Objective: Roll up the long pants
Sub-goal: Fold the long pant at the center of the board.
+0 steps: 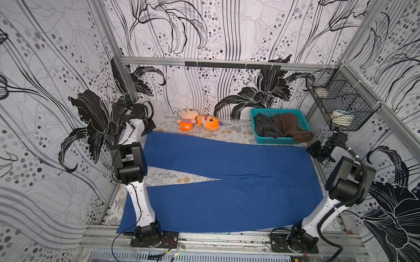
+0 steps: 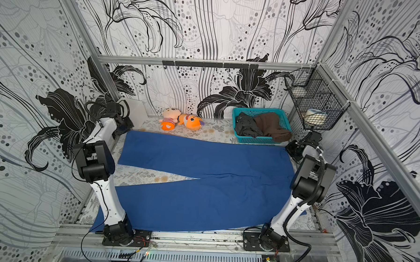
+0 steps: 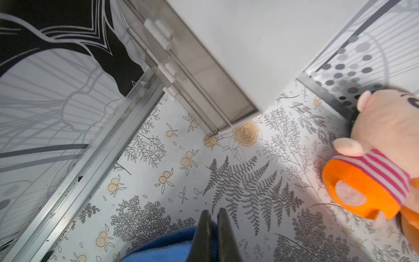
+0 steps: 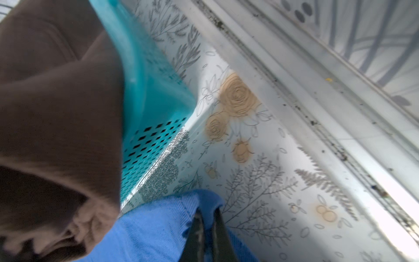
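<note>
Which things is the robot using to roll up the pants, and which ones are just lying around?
For the job: large royal-blue fabric long pants, spread flat; left gripper and right gripper, each shut on a far corner of them.

Just lying about: pink-faced plush doll; orange plush toy; teal plastic basket holding a dark grey garment and a brown garment; black wire wall basket.

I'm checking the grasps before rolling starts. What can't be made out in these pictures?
1. Whether the shut left gripper pinches the royal-blue fabric long pants: left wrist view, picture edge cuts it off.
2. Same for the shut right gripper: right wrist view, blurred and cut off.
3. Part of the pants' near leg: both top views, left arm covers it.
4. What the black wire wall basket holds: top views, too small.
</note>
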Motion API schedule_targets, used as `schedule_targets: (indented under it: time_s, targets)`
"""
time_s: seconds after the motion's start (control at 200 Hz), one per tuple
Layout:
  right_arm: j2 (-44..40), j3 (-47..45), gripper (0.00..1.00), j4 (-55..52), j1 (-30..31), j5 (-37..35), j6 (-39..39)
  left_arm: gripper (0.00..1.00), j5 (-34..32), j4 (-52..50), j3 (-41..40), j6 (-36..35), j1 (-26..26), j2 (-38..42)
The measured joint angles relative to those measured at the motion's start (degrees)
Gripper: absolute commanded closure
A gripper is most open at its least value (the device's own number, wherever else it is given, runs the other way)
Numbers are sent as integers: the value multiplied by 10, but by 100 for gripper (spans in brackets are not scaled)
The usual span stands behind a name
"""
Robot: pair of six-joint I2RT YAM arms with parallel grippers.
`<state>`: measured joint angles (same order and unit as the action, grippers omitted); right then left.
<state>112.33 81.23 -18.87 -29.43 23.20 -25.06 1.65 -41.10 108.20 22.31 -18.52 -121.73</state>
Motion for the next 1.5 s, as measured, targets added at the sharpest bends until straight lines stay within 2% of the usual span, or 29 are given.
schedule_targets:
  time_s: [0.085,0.375,0.511,0.681,0.806,0.971,1.282,1.387,1.502]
  targets:
    - [-2,-16,100,18,-2,5,-5,100,3,5,-23,4,0,21]
    - [-68,-115,100,87,-2,23,-28,100,3,50,-228,25,0,202]
    - [-105,-164,100,108,-2,23,-33,100,6,78,-287,37,0,248]
    - [-183,-245,100,120,-7,12,-43,100,7,93,-362,53,0,285]
    - [-262,-300,100,128,-37,1,-57,100,-3,93,-398,63,0,323]
    - [-348,-344,100,115,-89,-14,-71,100,-5,99,-461,82,0,409]
    - [-409,-396,100,82,-116,-15,-90,100,-26,103,-583,132,-6,550]
    - [-467,-417,100,63,-122,-20,-102,100,-22,103,-606,150,-27,589]
    - [-557,-436,100,25,-126,-57,-117,100,-13,102,-634,167,-54,630]
